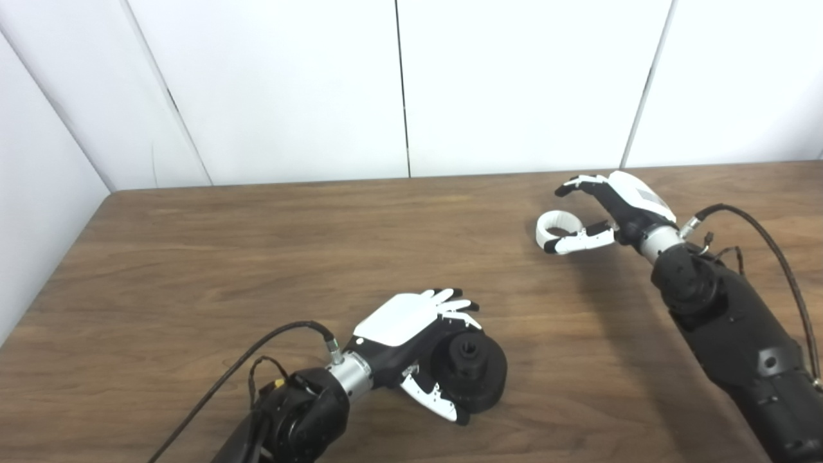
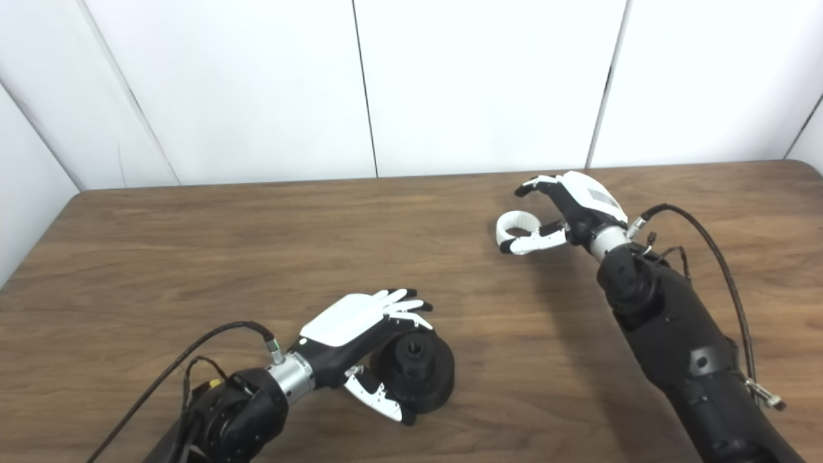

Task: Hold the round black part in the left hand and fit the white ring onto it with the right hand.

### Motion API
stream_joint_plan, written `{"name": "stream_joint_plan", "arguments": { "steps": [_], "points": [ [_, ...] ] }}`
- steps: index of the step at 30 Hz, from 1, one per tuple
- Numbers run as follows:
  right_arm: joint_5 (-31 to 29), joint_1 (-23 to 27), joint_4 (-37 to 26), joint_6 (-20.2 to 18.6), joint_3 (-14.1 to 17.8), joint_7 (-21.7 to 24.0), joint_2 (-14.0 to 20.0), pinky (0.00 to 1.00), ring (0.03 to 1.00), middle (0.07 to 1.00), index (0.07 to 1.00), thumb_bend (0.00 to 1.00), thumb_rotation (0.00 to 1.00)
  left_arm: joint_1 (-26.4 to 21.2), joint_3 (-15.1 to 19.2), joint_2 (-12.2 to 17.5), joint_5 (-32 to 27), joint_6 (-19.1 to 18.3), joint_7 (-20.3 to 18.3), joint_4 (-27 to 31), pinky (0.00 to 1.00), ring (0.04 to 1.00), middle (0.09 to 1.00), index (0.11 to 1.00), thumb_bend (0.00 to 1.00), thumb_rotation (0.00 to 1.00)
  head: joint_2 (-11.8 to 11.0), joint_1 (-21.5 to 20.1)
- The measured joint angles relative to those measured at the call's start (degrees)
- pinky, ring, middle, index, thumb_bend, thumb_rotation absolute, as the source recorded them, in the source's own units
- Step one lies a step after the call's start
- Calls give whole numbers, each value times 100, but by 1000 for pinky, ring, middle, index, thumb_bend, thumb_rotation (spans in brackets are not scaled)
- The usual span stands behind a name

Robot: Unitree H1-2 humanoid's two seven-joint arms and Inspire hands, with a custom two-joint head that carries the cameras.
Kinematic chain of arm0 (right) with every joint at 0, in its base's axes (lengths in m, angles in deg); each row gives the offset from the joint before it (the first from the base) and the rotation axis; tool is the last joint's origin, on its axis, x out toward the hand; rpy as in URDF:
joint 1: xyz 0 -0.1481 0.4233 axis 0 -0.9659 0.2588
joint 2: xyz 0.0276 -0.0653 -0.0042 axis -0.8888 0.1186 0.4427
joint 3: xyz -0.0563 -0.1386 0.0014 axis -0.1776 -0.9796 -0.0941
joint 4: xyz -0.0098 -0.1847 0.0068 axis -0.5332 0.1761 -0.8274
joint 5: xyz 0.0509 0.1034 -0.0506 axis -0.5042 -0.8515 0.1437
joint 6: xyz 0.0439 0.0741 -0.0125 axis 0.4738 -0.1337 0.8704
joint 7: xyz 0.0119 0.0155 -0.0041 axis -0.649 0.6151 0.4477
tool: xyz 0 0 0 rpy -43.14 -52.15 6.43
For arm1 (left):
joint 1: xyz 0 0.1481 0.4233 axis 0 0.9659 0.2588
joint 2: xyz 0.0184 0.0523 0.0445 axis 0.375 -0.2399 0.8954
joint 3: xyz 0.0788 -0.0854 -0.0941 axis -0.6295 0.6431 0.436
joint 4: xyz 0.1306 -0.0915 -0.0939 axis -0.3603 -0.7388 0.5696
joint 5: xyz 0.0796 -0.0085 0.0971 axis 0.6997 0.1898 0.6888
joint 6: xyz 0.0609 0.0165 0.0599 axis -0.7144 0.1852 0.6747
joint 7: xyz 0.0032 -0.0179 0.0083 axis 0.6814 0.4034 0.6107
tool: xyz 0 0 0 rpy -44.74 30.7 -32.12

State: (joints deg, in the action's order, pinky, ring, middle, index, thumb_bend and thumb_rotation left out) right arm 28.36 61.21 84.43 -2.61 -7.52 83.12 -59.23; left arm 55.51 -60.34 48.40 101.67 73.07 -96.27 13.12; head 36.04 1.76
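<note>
White wall panels stand behind a brown wooden table [image 1: 257,257] that carries everything in play. Near its front edge sits the round black part [image 1: 472,373], a squat disc with a raised hub on top, resting on the wood. The left hand [image 1: 411,337] cups it from the side: fingers curved over the far rim, thumb reaching round the near rim, though whether they truly press the part or merely flank it I cannot tell. Well apart, toward the back right, the white ring [image 1: 557,226] lies at the tips of the right hand [image 1: 595,218]. Its thumb touches the ring's near edge while its fingers [image 1: 574,186] arch above, spread and not yet closed on it.

The risks, as I judge them: a thin smooth ring could skid across the wood if the thumb pushes before the fingers close, or tilt in a shallow pinch. A loose left hold would let the part slide or turn when the ring is pressed down, so it seats crooked on the hub.
</note>
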Motion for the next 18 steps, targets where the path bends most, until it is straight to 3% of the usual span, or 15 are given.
{"name": "stream_joint_plan", "arguments": {
  "steps": [18],
  "points": [
    [33,24,299,4,-45,49,-4,916,983,924,764,881,392,6,4,0,1,5,8,0,1000,1000,935,699,918,295,9,18]
  ]
}}
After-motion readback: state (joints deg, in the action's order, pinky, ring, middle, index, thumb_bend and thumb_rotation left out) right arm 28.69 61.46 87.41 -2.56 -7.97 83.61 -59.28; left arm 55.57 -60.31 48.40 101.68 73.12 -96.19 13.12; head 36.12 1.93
